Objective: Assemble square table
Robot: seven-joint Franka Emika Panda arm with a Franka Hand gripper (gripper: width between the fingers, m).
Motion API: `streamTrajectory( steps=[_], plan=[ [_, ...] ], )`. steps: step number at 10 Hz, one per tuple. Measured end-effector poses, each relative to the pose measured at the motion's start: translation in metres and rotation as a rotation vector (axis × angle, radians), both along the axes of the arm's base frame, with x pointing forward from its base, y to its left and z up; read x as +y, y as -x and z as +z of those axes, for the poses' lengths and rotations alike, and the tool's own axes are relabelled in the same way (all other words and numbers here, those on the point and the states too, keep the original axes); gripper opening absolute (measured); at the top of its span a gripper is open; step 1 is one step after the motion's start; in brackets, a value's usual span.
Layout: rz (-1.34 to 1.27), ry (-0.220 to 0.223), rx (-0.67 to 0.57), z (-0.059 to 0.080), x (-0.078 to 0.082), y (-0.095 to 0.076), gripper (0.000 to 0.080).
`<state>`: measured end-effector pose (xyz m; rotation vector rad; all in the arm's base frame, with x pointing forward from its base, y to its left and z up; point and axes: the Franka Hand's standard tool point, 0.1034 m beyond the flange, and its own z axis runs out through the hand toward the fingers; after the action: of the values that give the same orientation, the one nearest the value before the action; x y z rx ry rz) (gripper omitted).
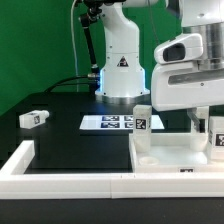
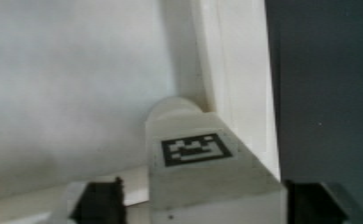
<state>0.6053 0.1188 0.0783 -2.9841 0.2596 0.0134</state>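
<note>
White slab (image 1: 170, 152) at the counter's near corner, the exterior view's right; leg block (image 1: 143, 114) upright on it, gripper (image 1: 197, 116) low beside. Wrist view: fingers (image 2: 103, 200) flanking second leg block (image 2: 199, 150); not clamped yet. Could jam if lowered tilted.

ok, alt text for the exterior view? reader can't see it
A white gripper hangs over the white square tabletop at the exterior view's right; an upright tagged leg stands at one of its corners. A loose leg lies on the black table at that view's left, the marker board mid-table.
</note>
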Motion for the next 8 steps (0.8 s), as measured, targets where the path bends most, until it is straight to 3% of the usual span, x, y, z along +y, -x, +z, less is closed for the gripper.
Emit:
streamTrajectory(
  steps=[1, 2, 6, 8],
  plan=[
    [-0.098, 0.0, 0.015, -0.0003, -0.0007, 0.0001, 0.039],
    [-0.177, 0.0, 0.027, -0.0006, -0.002, 0.0001, 0.0292],
    [-0.59, -0.018, 0.053, -0.0014, -0.0028, -0.0072, 0.0292],
    [-1.05, -0.048, 0.105, -0.0024, 0.003, -0.0068, 0.0292]
  ],
)
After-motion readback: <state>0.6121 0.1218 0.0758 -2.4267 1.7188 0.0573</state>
